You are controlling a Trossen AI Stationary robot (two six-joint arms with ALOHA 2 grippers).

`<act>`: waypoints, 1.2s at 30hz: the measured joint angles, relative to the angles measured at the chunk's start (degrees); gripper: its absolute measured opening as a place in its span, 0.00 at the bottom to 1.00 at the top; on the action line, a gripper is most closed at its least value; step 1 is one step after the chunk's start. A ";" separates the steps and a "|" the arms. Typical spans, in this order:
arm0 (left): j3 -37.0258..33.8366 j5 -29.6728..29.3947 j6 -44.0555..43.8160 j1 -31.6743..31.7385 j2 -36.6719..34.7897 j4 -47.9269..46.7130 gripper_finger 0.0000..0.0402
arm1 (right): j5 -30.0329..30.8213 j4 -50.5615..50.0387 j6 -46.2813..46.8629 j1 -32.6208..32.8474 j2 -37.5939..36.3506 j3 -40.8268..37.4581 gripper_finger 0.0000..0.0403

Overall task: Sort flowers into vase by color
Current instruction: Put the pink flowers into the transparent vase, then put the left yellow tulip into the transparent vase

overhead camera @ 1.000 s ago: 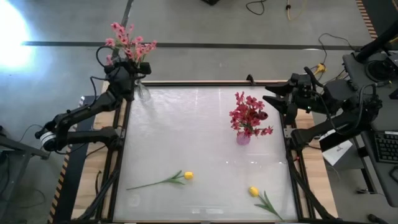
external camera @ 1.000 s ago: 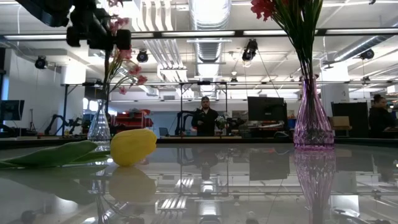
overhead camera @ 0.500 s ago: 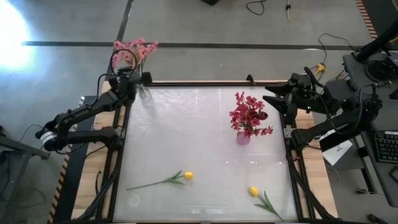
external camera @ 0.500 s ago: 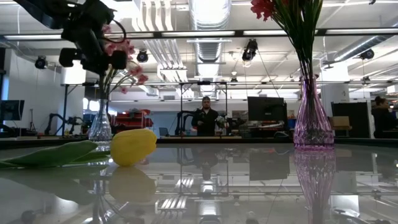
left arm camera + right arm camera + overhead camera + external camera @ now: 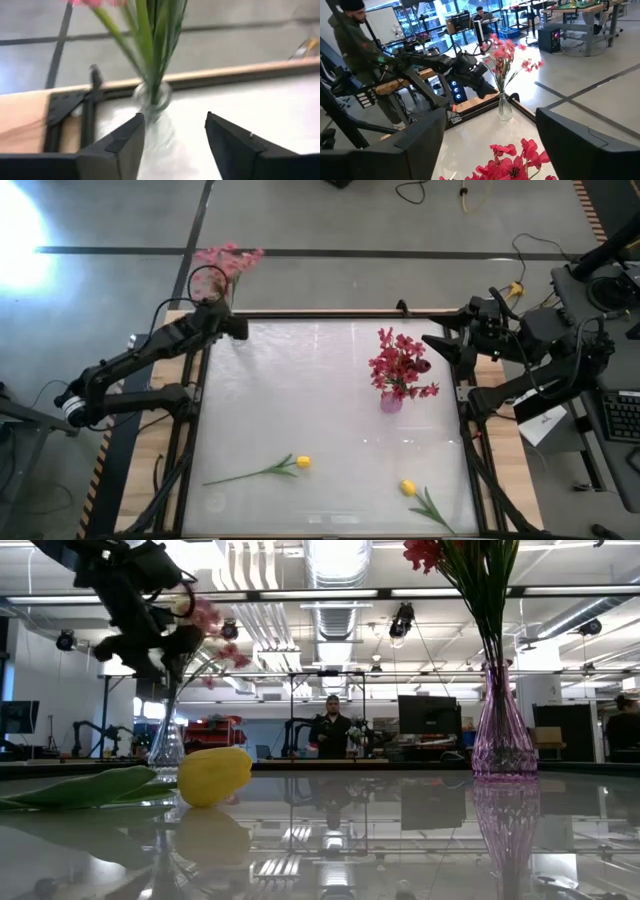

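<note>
Now left gripper [image 5: 175, 142] gapes wide beside clear vase [image 5: 152, 102], gripping nothing

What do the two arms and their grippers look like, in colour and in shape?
Both arms are black and jointed, with dark cables along them. The left gripper has two flat, wedge-shaped dark fingers. The right gripper has two broad, flat dark fingers. No markings are visible on either.
</note>
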 joint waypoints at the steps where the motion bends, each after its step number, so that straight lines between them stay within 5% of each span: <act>1: 0.68 0.02 0.28 0.00 -0.54 -2.93 0.50 | 0.01 0.00 -0.24 0.00 0.00 0.00 0.77; 7: 4.59 5.62 1.88 0.00 -4.99 -14.99 0.62 | 0.02 0.00 -1.94 0.00 0.02 -0.02 0.82; 13: 7.04 34.47 8.83 -4.20 -9.41 -21.89 0.62 | -0.02 0.00 -3.61 0.00 0.02 -0.02 0.82; 16: 6.72 40.65 6.91 -13.50 -11.24 -22.02 0.59 | -0.04 0.00 -4.90 0.00 0.02 -0.02 0.82; 19: 6.66 36.55 2.58 -27.18 -11.20 -21.59 0.57 | -0.04 0.00 -4.93 0.00 0.02 -0.02 0.82; 24: 6.59 18.65 -3.85 -53.11 -6.09 -18.92 0.56 | -0.04 0.00 -5.50 0.00 0.02 -0.02 0.82; 28: 6.56 10.22 -7.09 -70.86 1.70 -13.64 0.56 | -0.04 0.00 -5.87 0.00 0.00 -0.02 0.82; 31: 6.60 8.57 -14.17 -78.53 8.81 -10.17 0.56 | -0.04 0.00 -5.91 0.00 -0.06 -0.02 0.82; 36: 8.44 12.53 -22.68 -80.65 20.72 -7.65 0.54 | -0.50 -0.04 -5.98 0.00 -0.15 -0.02 0.82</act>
